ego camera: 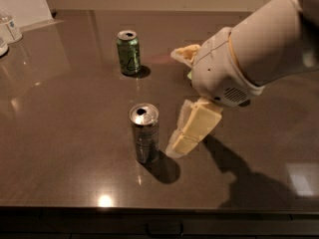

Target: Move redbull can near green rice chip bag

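The redbull can [144, 133], slim and silver-grey with an open shiny top, stands upright on the dark table [65, 123] near the front middle. My gripper [175, 102] is just to the right of the can, well above the table, open and empty. Its near fingertip [175, 149] is well above the level of the can's base, and its far finger [184, 53] is spread well away toward the back. The green rice chip bag is hidden behind my white arm [249, 54].
A shorter green can [128, 52] stands upright behind the redbull can, toward the back. A clear bottle [10, 28] and a white board stand at the back left corner. The table's front edge runs along the bottom of the view.
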Motion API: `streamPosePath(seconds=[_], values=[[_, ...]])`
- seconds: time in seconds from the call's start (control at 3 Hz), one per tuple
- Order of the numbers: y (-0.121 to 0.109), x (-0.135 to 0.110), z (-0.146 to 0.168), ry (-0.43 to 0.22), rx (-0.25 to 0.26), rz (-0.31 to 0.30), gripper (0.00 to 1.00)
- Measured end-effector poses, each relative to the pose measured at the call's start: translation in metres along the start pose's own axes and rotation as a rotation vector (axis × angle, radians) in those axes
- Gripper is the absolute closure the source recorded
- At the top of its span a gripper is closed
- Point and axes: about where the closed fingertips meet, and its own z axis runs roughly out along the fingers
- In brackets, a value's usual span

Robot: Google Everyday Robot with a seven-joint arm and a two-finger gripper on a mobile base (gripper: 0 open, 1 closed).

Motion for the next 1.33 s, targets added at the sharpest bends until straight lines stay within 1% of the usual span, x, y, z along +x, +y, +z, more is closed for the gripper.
streamPosePath(seconds=[0.33,0.67,1.0,1.33], values=[[0.005,-0.018,0.027,-0.033,-0.027,-0.021,0.00],[0.014,-0.026,0.052,-0.035,-0.073,-0.037,0.00],[0.021,-0.025,0.069,-0.015,-0.112,-0.042,0.00],[0.023,-0.018,0.078,0.009,-0.134,-0.027,0.16]])
